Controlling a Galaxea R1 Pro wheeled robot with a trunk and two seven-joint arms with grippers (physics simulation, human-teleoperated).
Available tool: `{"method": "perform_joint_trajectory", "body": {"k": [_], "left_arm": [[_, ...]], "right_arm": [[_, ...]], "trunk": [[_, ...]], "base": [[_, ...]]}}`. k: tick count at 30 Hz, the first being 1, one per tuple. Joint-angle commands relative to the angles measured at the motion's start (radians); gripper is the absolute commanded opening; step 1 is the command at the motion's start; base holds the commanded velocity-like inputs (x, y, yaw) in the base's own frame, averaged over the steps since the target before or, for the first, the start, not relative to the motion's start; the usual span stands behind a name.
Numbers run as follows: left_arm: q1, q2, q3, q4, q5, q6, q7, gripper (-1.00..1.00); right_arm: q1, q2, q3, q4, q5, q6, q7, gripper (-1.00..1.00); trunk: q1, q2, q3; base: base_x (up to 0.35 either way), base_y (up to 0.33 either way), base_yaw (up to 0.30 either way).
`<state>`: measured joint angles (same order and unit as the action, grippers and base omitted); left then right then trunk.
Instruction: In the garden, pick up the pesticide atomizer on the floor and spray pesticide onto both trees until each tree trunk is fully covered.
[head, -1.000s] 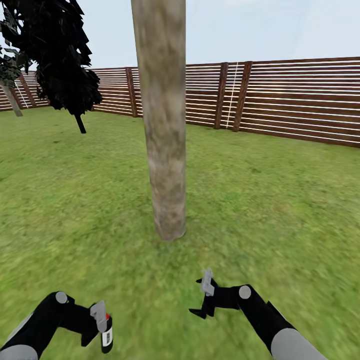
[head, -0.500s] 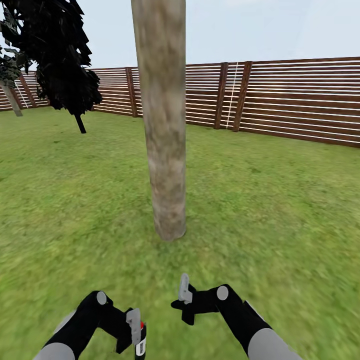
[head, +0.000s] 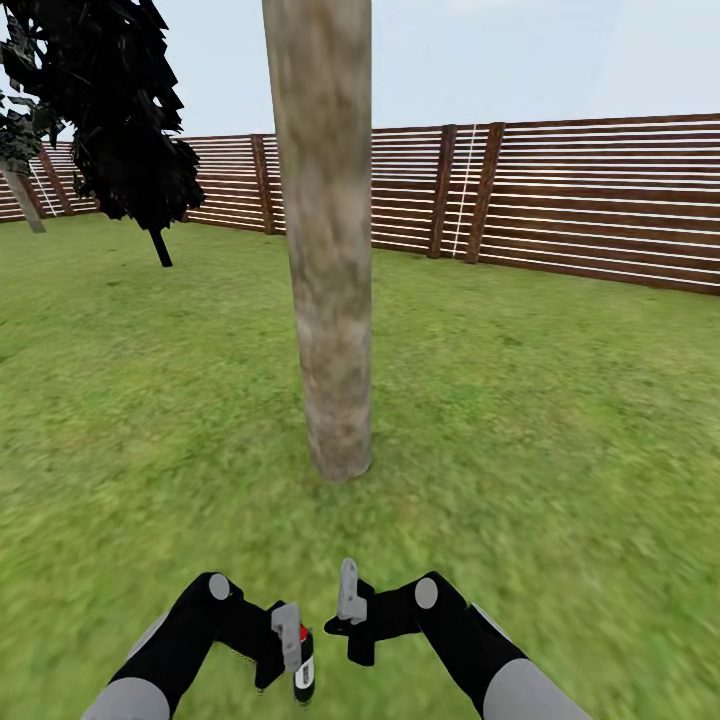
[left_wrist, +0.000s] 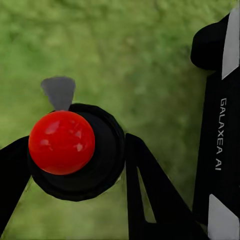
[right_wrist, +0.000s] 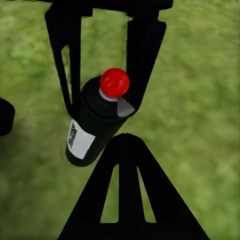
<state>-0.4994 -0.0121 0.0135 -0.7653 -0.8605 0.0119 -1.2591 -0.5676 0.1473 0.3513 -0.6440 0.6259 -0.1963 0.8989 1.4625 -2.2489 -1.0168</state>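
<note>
Both arms have swung inward: the left end effector (head: 290, 655), clenched on the pesticide atomizer (head: 304, 672), now nearly meets the released right end effector (head: 350, 615), facing the tree trunk (head: 328, 300), likely before spraying.

Both arms are matte black, turning pale grey at the upper segments near the camera. Each carries a round grey disc at a joint behind its pincer. The left pincer (head: 292, 650) and right pincer (head: 350, 612) have black bodies with light grey finger plates. Seen from the wrist cameras, the fingers (right_wrist: 131, 200) are black triangular frames with open slots. White "GALAXEA AI" lettering (left_wrist: 220, 134) runs along one black casing, beside pale grey panels.
</note>
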Motion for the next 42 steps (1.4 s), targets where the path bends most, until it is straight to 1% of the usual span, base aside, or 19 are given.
{"method": "perform_joint_trajectory", "body": {"k": [1, 5, 8, 18, 27, 38, 42], "left_arm": [[0.0, 0.0, 0.0, -0.002, 0.001, 0.0, 0.008, -1.0], [0.0, -0.001, 0.001, -0.003, 0.008, -0.001, 0.015, -1.0], [0.001, -0.012, 0.0, -0.003, 0.009, -0.002, 0.013, -1.0], [0.001, -0.032, 0.0, -0.002, 0.009, -0.013, 0.004, -1.0], [0.001, -0.035, 0.002, 0.0, 0.009, -0.013, 0.004, -1.0], [-0.001, -0.048, 0.002, 0.0, 0.009, -0.013, 0.004, -1.0], [-0.001, -0.045, 0.0, 0.007, 0.009, -0.013, 0.005, -1.0]], "right_arm": [[0.0, 0.0, 0.0, 0.0, 0.0, 0.0, 0.0, -1.0], [0.0, 0.0, 0.0, 0.0, 0.0, 0.0, 0.0, -1.0], [0.0, 0.0, 0.0, 0.0, 0.0, 0.0, 0.0, -1.0], [0.0, 0.0, 0.0, 0.001, 0.0, 0.0, 0.0, -1.0], [0.0, 0.0, 0.0, 0.001, 0.0, 0.0, -0.001, -1.0], [0.0, 0.0, 0.0, 0.0, 0.0, -0.001, -0.003, -1.0], [0.0, 0.0, 0.0, 0.001, 0.0, -0.001, -0.003, -1.0]], "trunk": [[0.0, 0.0, 0.0], [0.0, 0.0, 0.0], [0.0, 0.0, 0.0], [0.0, 0.0, 0.0], [0.0, 0.0, 0.0], [0.0, 0.0, 0.0], [0.0, 0.0, 0.0]], "base": [[0.0, 0.0, 0.0], [0.0, 0.0, 0.0], [0.0, 0.0, 0.0], [0.0, 0.0, 0.0], [0.0, 0.0, 0.0], [0.0, 0.0, 0.0], [0.0, 0.0, 0.0]]}}
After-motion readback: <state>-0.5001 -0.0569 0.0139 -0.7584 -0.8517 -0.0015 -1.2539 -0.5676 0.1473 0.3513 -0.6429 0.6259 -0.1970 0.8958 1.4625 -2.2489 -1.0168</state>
